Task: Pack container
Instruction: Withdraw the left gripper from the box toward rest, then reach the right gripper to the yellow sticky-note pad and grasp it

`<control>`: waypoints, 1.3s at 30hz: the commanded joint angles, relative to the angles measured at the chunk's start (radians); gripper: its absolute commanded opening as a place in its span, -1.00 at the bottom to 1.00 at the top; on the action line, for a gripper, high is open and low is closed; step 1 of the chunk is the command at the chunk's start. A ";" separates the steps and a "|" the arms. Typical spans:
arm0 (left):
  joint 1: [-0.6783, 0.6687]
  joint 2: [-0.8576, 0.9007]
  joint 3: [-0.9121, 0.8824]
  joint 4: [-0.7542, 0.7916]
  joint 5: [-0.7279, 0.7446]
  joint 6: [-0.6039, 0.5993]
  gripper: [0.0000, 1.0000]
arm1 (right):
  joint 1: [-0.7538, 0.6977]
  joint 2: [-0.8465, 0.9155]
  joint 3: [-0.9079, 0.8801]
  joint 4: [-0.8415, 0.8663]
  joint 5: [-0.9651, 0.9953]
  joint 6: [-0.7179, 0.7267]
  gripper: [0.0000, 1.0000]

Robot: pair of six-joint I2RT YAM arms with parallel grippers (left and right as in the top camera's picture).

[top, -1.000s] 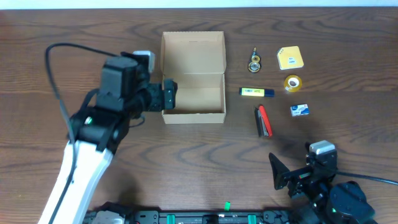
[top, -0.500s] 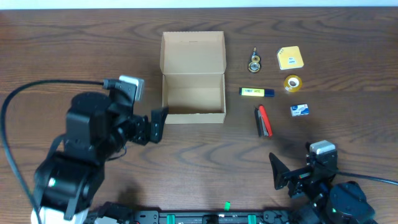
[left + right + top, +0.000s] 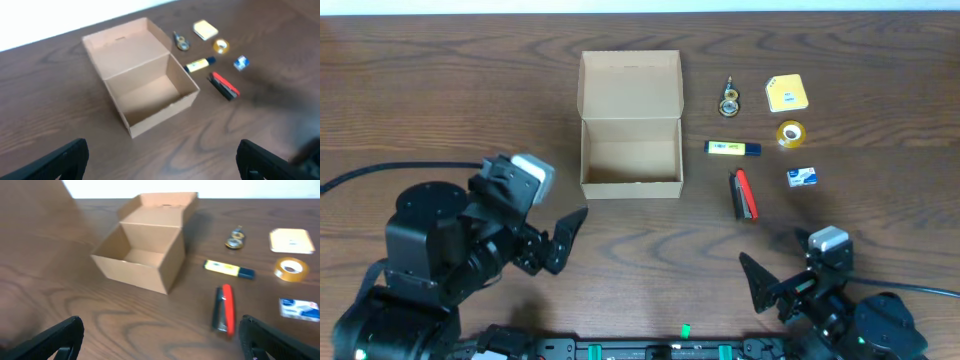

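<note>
The left arm [image 3: 425,265] sits bunched at the near left edge of the bench [image 3: 440,100], its wrist turned so the left gripper [image 3: 162,161] points toward the far right. Its fingers [image 3: 64,159] stand wide apart, holding nothing. The right arm [image 3: 870,322] is folded low at the near right, the right gripper [image 3: 165,341] aimed away and leftward, its fingers [image 3: 59,338] likewise spread and empty. Both seem to hang above the bench, though their height is hard to judge.

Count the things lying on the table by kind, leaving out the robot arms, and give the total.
Cardboard box: 1
Yellow pad: 1
Tape roll: 1
Yellow marker: 1
Red and black stapler: 1
Small blue and white packet: 1
Small metal clip-like item: 1
Total: 7
</note>
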 commanded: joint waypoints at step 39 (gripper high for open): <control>0.002 0.000 0.047 -0.084 0.093 0.154 0.91 | -0.414 1.012 0.593 0.082 0.021 -0.421 0.99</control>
